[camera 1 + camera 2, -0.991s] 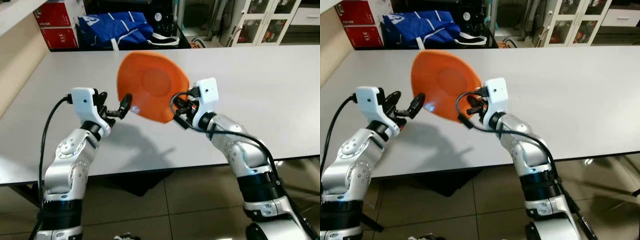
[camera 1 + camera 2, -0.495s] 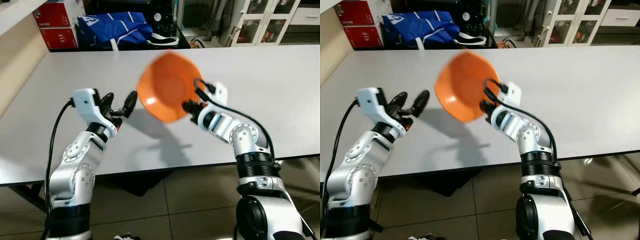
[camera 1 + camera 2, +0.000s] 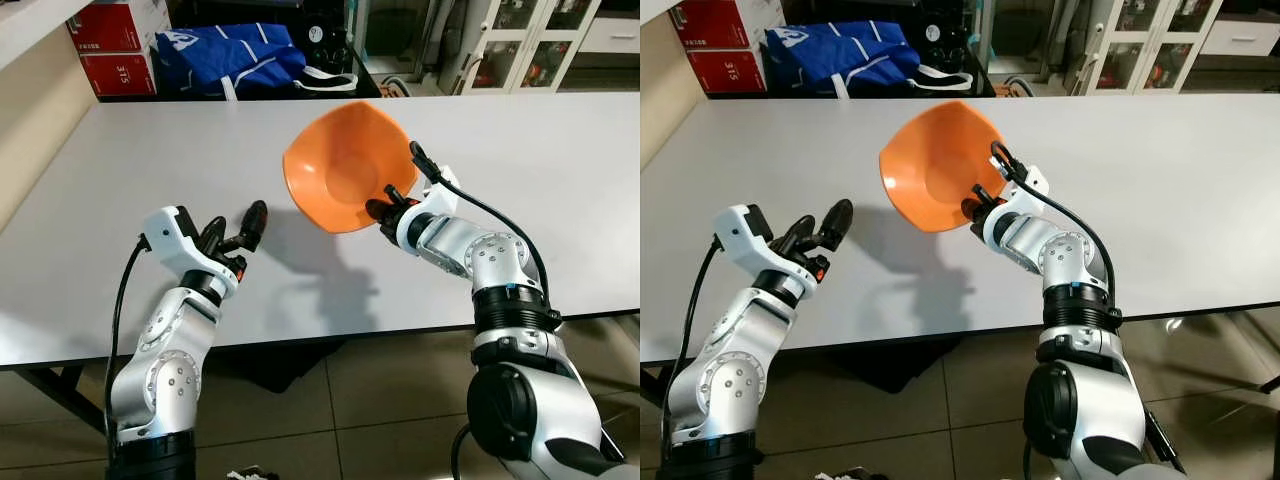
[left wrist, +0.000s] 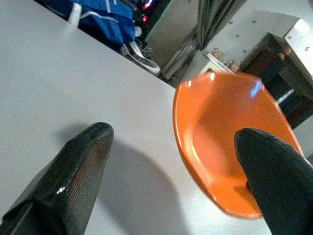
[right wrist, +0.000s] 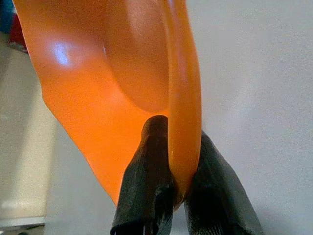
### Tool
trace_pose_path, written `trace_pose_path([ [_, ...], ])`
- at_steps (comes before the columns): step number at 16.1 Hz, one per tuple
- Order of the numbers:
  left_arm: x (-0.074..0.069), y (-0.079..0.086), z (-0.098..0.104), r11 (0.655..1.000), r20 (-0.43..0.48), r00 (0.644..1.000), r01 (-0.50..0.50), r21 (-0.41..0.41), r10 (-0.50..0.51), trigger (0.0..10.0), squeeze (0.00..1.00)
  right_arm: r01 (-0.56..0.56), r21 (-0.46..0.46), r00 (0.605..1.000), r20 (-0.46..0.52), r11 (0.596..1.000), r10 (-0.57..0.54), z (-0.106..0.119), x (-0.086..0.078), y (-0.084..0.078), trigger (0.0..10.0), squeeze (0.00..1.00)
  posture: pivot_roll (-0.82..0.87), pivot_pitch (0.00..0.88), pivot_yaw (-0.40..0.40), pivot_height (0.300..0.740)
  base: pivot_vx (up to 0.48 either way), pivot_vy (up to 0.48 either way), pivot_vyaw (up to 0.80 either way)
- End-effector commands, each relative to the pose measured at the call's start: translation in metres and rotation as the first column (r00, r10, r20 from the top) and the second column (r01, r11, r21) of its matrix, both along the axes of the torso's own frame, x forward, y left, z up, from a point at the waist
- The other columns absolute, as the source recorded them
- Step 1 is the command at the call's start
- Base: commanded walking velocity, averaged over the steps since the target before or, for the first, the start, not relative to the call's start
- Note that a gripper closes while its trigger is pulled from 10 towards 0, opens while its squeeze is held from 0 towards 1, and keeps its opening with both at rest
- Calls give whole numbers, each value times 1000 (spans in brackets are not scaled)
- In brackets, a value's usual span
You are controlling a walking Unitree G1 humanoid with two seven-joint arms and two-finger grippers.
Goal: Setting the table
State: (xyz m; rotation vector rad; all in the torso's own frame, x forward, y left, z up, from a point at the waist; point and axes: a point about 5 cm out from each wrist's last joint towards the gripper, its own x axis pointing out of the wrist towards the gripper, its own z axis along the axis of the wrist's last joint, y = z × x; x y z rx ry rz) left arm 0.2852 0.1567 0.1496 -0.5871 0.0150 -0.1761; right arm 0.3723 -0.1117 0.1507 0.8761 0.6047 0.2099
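Between our right jaws (image 3: 385,207), pinched shut on its rim, the orange bowl (image 3: 345,170) hangs tilted above the tabletop (image 3: 560,170). Our left jaws (image 3: 238,232) gape empty nearby. We should level the bowl before lowering it.

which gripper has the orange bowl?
The right gripper, fingers pinching the orange bowl's rim above the table. The left gripper is open, holding nothing.

bowl (image 3: 345,165) above table (image 3: 560,180), left gripper (image 3: 235,232) leftward
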Motion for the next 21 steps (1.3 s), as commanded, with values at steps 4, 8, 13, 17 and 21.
trace_pose_path([
  [4, 0, 1, -3, 1000, -33, 999, -8, -17, 7, 10000, 0, 52, -46, 997, -61, 998, -54, -10, 1, -10, 10000, 0, -132, 0, -4, 740, 0, 0, 0],
  [8, -2, 0, -3, 1000, -43, 999, -5, -21, 4, 10000, 0, 75, -93, 991, -102, 993, -84, -19, 1, -13, 10000, 0, -127, 0, -4, 740, 0, 0, 0],
  [13, -5, -3, -4, 1000, -53, 999, 4, -21, -5, 10000, 0, 82, -148, 990, -102, 986, -98, -19, 3, -14, 10000, 0, -126, 0, -4, 740, 0, 0, 0],
  [17, -6, -3, -5, 1000, -58, 998, 7, -18, -8, 10000, 0, 82, -169, 989, -111, 982, -102, -21, 2, -16, 10000, 1000, -127, 0, -3, 740, 0, 0, 0],
  [21, -6, -4, -5, 1000, -61, 998, 9, -15, -10, 10000, 0, 78, -176, 990, -106, 981, -98, -21, 3, -15, 10000, 1000, -127, 0, -3, 740, 0, 0, 0],
])
